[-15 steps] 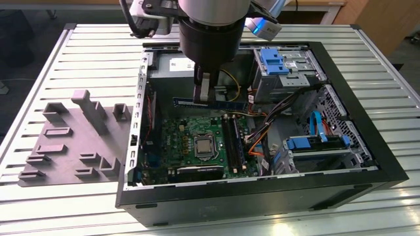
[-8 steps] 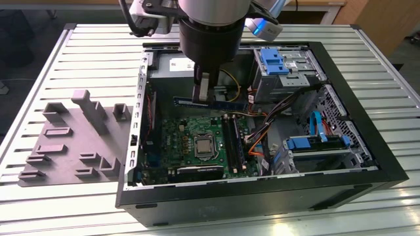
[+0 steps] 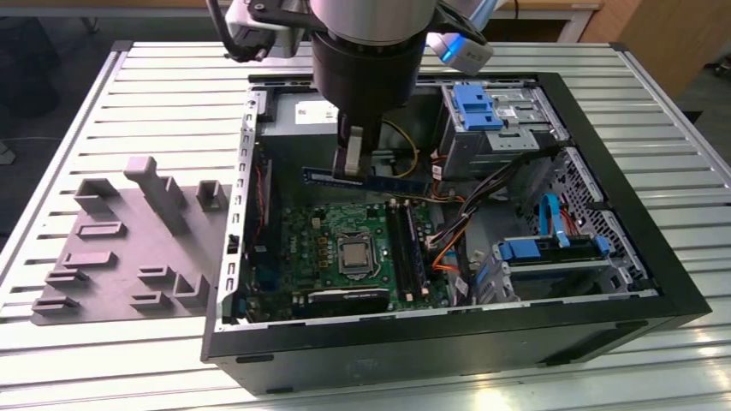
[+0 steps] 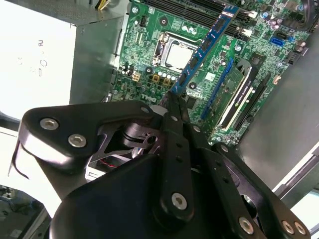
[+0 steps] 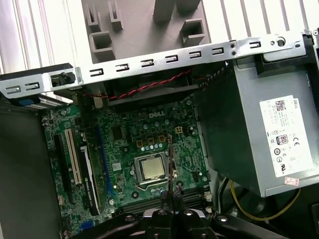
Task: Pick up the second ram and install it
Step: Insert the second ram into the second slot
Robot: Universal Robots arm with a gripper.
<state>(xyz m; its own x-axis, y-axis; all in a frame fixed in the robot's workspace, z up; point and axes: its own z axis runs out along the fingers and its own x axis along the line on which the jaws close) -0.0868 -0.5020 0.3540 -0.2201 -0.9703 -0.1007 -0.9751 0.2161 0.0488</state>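
The second ram (image 3: 368, 180) is a long dark stick with a blue tint. It hangs level above the motherboard (image 3: 331, 248) inside the open computer case. My gripper (image 3: 352, 164) is shut on it near its middle, reaching straight down from the arm. In the second wrist view the second ram (image 4: 204, 47) runs out from the gripper (image 4: 173, 98) over the memory slots (image 4: 234, 94), where a green stick stands. In the first wrist view the second ram (image 5: 170, 159) appears edge-on above the gripper (image 5: 171, 191), beside the processor socket (image 5: 152, 167).
The grey holder tray (image 3: 126, 231) with upright blocks lies on the slatted table at the exterior view's left. A power supply (image 5: 259, 124) fills the case's back corner. Blue drive bays (image 3: 480, 107) and loose cables (image 3: 457, 240) crowd the exterior view's right side.
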